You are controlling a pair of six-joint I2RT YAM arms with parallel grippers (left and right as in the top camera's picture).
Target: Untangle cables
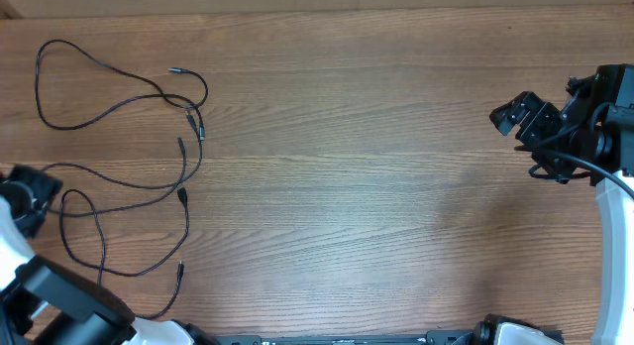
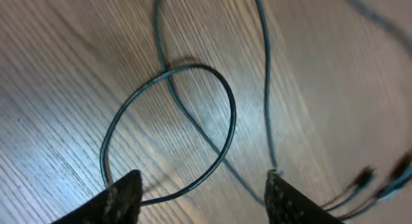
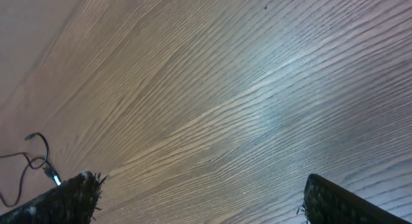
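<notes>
All the cables [image 1: 195, 122] lie along the left edge of the surface [image 1: 376, 186], from its far-left corner down toward the near-left one. They are thinned out into open loops rather than a knot, so I'd judge the job well begun but unfinished: strands cross each other midway, and one loop crosses over itself between the fingers of the left hand [image 2: 199, 185]. That hand is spread and pinches nothing. The right hand [image 1: 520, 115] waits spread wide near the right edge, well apart from the cords. I count two hands and about six plug tips, which suggests three cords, though the crossings blur that.
</notes>
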